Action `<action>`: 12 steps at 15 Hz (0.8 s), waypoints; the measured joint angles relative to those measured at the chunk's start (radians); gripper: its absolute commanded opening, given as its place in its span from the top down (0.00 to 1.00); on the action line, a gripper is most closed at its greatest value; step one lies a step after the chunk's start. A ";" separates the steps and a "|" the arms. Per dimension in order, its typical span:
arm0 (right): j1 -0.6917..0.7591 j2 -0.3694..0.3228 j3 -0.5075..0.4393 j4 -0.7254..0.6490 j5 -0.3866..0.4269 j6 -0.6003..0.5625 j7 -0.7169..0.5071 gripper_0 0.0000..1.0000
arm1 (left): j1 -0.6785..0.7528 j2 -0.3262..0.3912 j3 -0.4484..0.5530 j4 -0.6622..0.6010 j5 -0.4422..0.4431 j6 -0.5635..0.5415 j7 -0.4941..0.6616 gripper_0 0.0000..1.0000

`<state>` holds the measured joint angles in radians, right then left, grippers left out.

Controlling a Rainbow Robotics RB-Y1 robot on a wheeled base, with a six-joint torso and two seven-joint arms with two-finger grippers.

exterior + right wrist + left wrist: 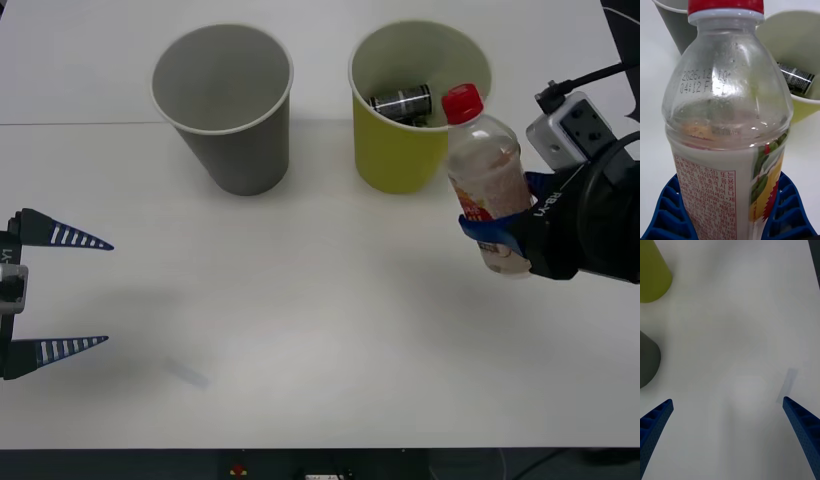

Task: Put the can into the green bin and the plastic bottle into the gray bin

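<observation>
Nearest the robot, the left gripper (100, 292) is held low over the white table (320, 330) at the left edge, its two blue ribbed fingers (801, 423) spread wide apart with nothing between them. A faint grey smudge (187, 373) is seen on the smooth tabletop just beside it.

Farther out on the right, the bottle (487, 180) is clamped by the right gripper (492, 232) and is held tilted, clear of the table. The blue ribbed fingers (666, 210) are pressed against both sides of its lower, labelled part. The bottle is of clear plastic with a rounded shoulder and a red screw cap (725, 6) above a pale neck ring. A date code reading "2026.12.10" is printed on the shoulder, with a second, less legible line beneath. On the label (715, 195), red small print in Korean is set on white beside a red, yellow and green fruit picture; the brand cannot be read.

Farthest away, two tapered paper-cup-shaped bins are stood side by side, apart from each other. The green bin (400, 150) is just beside the bottle, and the can (401, 100) is seen lying on its side within it, dark with silvery ends and white print too small to read. The gray bin (235, 140), white-rimmed, is set to its left.
</observation>
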<state>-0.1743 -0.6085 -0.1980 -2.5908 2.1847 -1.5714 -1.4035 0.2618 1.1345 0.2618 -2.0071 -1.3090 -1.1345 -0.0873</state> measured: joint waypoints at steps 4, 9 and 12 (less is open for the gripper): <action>-0.105 -0.011 0.055 0.021 -0.007 0.000 0.000 1.00 | 0.000 0.000 0.000 0.000 0.000 0.000 0.000 0.00; -0.301 -0.039 0.105 0.134 -0.123 0.000 0.000 1.00 | 0.000 0.000 0.000 0.000 0.000 0.000 0.000 0.00; -0.473 -0.052 0.205 0.264 -0.125 0.000 -0.001 1.00 | 0.000 0.000 0.000 0.000 0.000 0.000 0.000 0.00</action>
<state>-0.6472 -0.6610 0.0074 -2.3263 2.0601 -1.5711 -1.4043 0.2618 1.1345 0.2618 -2.0071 -1.3090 -1.1345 -0.0873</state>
